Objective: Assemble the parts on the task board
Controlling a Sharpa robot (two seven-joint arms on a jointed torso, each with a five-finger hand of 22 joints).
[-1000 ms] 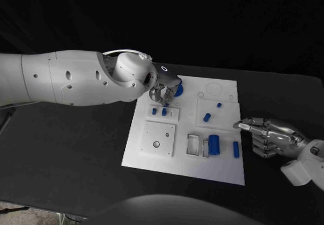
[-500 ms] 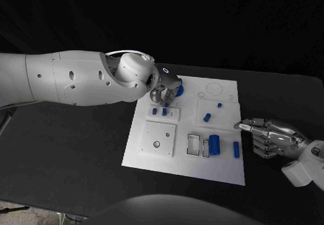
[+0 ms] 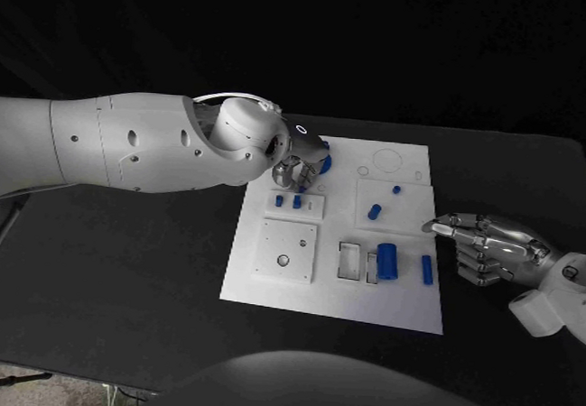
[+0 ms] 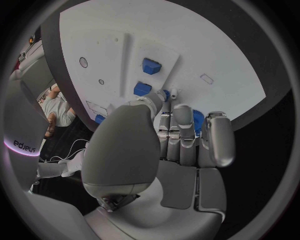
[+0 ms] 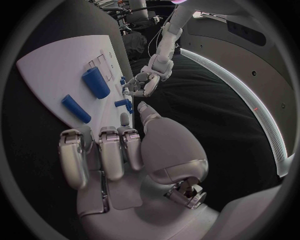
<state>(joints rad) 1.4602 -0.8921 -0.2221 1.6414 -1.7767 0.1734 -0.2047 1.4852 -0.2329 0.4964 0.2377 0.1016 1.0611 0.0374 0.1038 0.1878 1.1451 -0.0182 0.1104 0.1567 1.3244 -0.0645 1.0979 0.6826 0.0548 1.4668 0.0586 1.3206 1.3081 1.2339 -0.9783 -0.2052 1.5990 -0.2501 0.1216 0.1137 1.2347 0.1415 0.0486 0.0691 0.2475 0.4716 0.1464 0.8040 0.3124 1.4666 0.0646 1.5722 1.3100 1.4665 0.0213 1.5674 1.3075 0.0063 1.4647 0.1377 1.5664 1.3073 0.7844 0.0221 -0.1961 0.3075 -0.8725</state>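
Note:
The white task board (image 3: 406,309) lies mid-table. My left hand (image 3: 295,164) hovers over its far left corner, fingers pinching a small blue piece, with a blue round part (image 3: 324,161) on the board beyond the hand; the left wrist view shows that part's ribbed blue edge (image 4: 197,120) between the fingers of the left hand (image 4: 181,140). Just nearer than the hand, two small blue pieces (image 3: 288,201) stand in a small plate. My right hand (image 3: 493,248) hovers at the board's right edge, fingers curled in and holding nothing; it is also seen as the right hand (image 5: 119,150) in its wrist view.
On the board are a blue peg (image 3: 375,210), a tiny blue piece (image 3: 397,189), a thick blue cylinder (image 3: 387,260), a thin blue rod (image 3: 427,269), and a square plate with a hole (image 3: 287,251). Black table (image 3: 133,277) surrounds the board.
The left arm has turned very slightly at the wrist while its hand stays over the board's far left corner. The right hand has not moved.

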